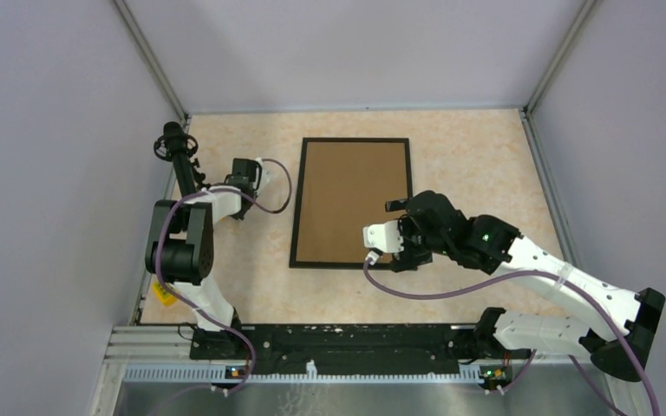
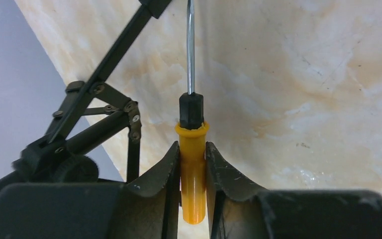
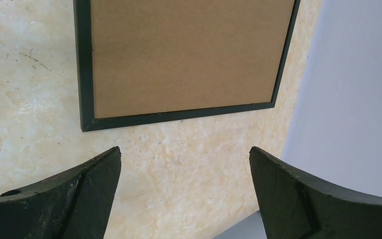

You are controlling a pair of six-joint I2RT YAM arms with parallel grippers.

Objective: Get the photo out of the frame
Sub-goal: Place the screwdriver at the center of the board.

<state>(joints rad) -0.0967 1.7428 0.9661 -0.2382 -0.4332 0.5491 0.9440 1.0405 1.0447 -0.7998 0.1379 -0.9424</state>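
frame [image 1: 351, 199], black-edged, lies flat at the middle of the table [image 1: 468, 147], brown fibreboard back upward. left gripper [image 2: 193, 149]: clamped on the yellow handle of a screwdriver [image 2: 192, 134], off the frame's left side. right gripper [image 3: 184, 154]: jaws spread wide, holding nothing, by the frame's near right corner.

left fingers [image 2: 154, 184] clamped on screwdriver [image 2: 193, 149] (arm folded) | right fingers [image 3: 69, 199] wide apart, arm stretched inward

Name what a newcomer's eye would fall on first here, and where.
A big black-edged frame lies brown back up in the middle of the table. The left gripper, left of it, clamps a yellow-handled screwdriver. The right gripper hangs open by the frame's near right corner.
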